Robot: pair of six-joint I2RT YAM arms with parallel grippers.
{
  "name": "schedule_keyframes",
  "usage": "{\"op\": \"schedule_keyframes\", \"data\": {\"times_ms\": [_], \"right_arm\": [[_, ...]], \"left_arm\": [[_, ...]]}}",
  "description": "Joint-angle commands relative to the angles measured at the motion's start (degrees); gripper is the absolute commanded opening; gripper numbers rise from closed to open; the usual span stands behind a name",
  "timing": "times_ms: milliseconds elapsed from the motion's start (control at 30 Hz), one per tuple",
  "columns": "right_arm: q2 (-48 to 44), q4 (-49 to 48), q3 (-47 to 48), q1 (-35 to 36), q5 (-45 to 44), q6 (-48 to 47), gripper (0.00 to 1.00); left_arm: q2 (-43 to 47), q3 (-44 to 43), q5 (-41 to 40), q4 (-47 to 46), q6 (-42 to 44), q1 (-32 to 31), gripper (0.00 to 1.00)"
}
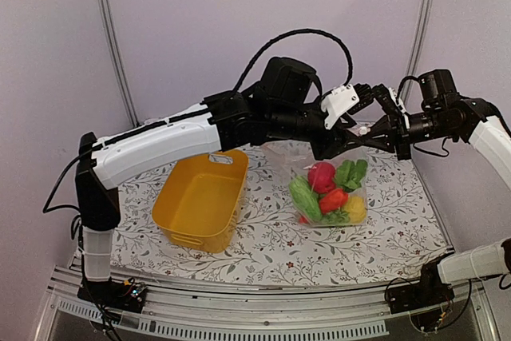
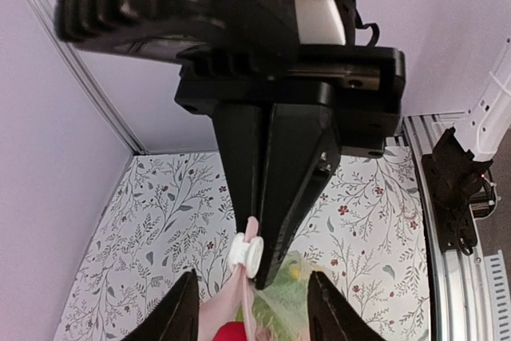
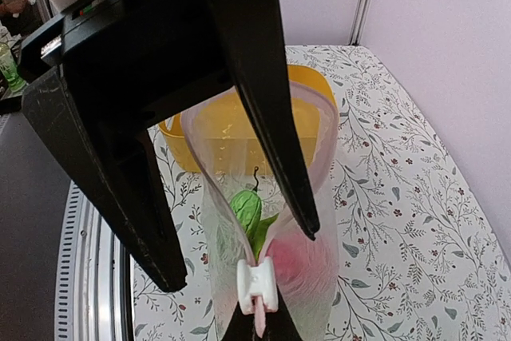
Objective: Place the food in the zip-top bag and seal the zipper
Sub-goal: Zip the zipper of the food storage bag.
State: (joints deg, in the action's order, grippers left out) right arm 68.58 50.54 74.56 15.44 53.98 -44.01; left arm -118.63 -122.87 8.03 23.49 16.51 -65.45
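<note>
The zip-top bag (image 1: 284, 157) hangs upright over the table with the food (image 1: 322, 176) inside: red, green and yellow pieces. In the right wrist view its mouth gapes open, with the pink zipper (image 3: 196, 161) running into a white slider (image 3: 257, 285); a green piece (image 3: 247, 209) shows inside. My right gripper (image 3: 260, 330) is shut on the zipper end just behind the slider; it also shows in the left wrist view (image 2: 260, 251) and the top view (image 1: 366, 140). My left gripper (image 2: 252, 285) is open, its fingers straddling the bag's mouth (image 3: 239, 257).
The yellow basket (image 1: 200, 205) stands left of the bag on the floral tablecloth; no food shows in it. It also shows behind the bag in the right wrist view (image 3: 308, 77). Both arms meet above the table's middle right. A metal rail (image 2: 447, 277) runs along the table edge.
</note>
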Motion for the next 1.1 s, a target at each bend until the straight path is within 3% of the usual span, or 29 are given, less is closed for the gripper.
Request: {"op": "schedule_keyframes", "data": {"times_ms": [0,400,1067], "right_arm": [[-1.1,2.2,0.8,0.8,1.5,-2.3,0.0],[-1.1,3.2,0.8,1.8,0.7,-3.2,0.0],[-1.0,3.0,0.8,2.5,0.3,-2.9,0.0]], "left_arm": [[-0.6,-1.4,3.2,0.5,1.0,0.4,0.44],[-2.2,-3.5,8.2,1.1,-0.7,1.5,0.37],[-4.0,-6.6,9.4,5.2,-1.0,2.3,0.23]]}}
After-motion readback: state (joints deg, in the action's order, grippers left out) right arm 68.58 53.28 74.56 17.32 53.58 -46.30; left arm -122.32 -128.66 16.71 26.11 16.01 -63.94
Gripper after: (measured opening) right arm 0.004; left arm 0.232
